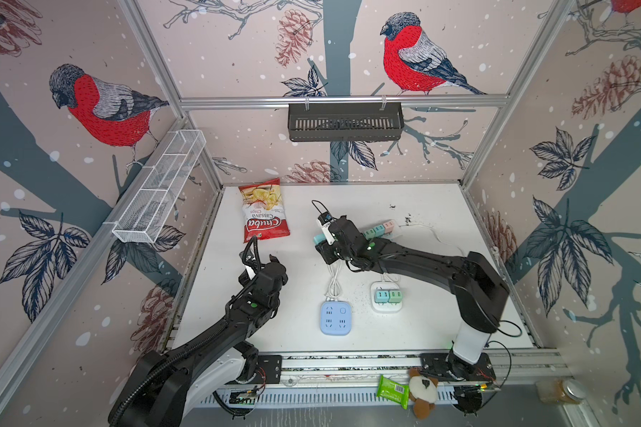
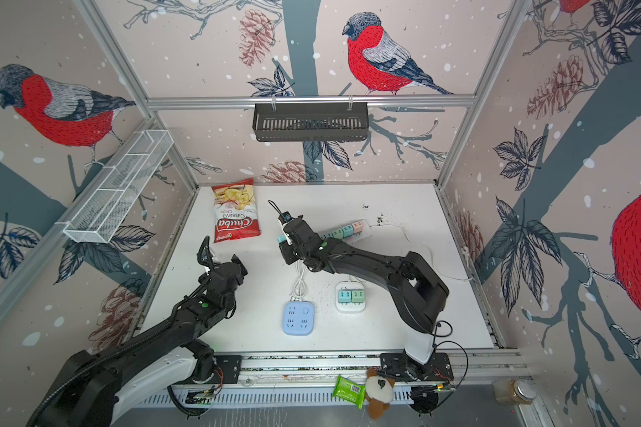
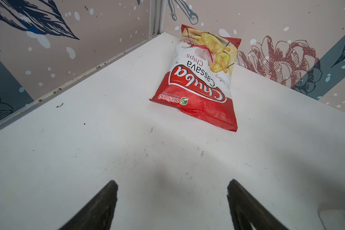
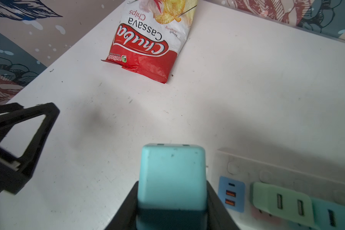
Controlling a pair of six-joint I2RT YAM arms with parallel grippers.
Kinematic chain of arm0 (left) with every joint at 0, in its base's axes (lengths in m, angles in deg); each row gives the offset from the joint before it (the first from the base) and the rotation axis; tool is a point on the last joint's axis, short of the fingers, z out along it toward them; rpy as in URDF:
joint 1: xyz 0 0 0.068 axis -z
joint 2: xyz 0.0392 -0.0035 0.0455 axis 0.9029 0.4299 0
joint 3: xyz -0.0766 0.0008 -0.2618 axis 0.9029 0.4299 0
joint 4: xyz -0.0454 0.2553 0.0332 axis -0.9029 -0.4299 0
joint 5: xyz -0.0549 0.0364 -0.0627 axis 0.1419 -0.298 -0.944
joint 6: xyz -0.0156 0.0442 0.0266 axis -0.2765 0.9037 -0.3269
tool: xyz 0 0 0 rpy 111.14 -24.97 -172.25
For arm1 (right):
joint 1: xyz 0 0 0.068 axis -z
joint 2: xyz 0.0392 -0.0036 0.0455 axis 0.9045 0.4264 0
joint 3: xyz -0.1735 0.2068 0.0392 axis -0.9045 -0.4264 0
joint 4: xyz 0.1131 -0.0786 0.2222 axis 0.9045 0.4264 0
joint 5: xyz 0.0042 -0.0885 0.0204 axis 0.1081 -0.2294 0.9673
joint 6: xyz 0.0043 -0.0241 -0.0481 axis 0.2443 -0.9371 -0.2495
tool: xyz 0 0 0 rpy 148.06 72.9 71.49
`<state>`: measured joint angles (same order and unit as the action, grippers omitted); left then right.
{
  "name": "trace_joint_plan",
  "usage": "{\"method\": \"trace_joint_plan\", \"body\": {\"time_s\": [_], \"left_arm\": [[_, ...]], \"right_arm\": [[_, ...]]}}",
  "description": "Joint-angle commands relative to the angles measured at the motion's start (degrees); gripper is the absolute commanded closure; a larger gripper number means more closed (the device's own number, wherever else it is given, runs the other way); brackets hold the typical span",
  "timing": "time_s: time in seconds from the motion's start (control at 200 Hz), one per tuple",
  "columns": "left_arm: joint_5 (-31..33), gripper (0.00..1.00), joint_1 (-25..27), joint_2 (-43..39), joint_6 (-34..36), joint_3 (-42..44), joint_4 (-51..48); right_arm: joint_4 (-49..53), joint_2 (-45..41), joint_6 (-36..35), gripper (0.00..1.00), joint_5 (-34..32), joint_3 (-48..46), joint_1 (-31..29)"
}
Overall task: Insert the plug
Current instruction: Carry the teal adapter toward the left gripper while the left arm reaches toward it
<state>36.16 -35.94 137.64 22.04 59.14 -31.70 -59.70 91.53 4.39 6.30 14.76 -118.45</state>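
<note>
My right gripper [image 4: 172,186] is shut on a teal cube plug [image 4: 171,167], one black finger on each side of it. In both top views the plug [image 1: 318,239] [image 2: 281,239] hangs above the table just left of a long white power strip [image 1: 398,231] [image 2: 363,233] that carries several pastel plugs. In the right wrist view the strip [image 4: 271,165] lies right of the held plug. My left gripper [image 1: 263,254] [image 3: 171,184] stands open with nothing between its fingers, over bare table left of centre.
A red and white chips bag [image 1: 263,210] [image 3: 203,79] lies at the back left. A blue square socket block [image 1: 335,318] and a white block [image 1: 385,308] holding two plugs sit in front, with white cables running back from them. Walls close the table sides.
</note>
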Motion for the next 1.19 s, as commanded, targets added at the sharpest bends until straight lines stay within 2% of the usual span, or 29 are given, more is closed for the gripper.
{"method": "trace_joint_plan", "body": {"time_s": [0.0,0.1,0.245,0.52,0.615,0.721,0.811,0.896,1.056,1.181], "left_arm": [[-1.56,0.14,-0.05,-0.28,1.44,0.03,2.95],[-2.73,0.14,-0.04,-0.63,1.98,0.02,3.08],[-5.46,0.14,-0.11,-1.29,4.18,0.92,5.44],[-8.53,0.13,-0.07,-1.28,6.44,1.57,7.69],[-9.43,0.13,-0.04,-0.62,6.9,1.25,7.7],[-10.94,0.13,-0.04,0.05,7.75,0.74,7.37],[-13.93,0.12,-0.06,-0.23,8.43,-1.83,3.07],[-21.85,0.12,-0.03,-2.07,7.46,-6.79,-4.48],[-32.66,0.09,0.05,-6.84,9.03,-8.06,-2.82],[-37.36,0.08,-0.02,-12.23,8.96,-7.95,-2.08]], "right_arm": [[-9.66,-6.42,0.47,0.89,-3.9,-6.22,-0.13],[-14.08,-12.9,-0.39,0.95,-7.25,-12.89,-0.1],[-21.64,-23.04,-1.76,0.96,-11.17,-23.52,-0.1],[-39.76,-44.22,-5.24,0.96,-12.28,-45.16,0.03],[-42.73,-49.95,-6.31,0.97,-13.94,-50.79,0.14],[-41.57,-54.82,-8.15,0.97,-15.16,-54.03,0.34],[-41.2,-58.6,-9.15,0.97,-16.75,-56.38,0.44],[-43.19,-61.78,-10.35,0.97,-14.26,-58.91,1.01],[-47.74,-63.11,-12.65,0.96,-7.76,-62.11,1.11],[-48.1,-61.41,-13.06,0.97,-8.34,-61.84,1.02]]}}
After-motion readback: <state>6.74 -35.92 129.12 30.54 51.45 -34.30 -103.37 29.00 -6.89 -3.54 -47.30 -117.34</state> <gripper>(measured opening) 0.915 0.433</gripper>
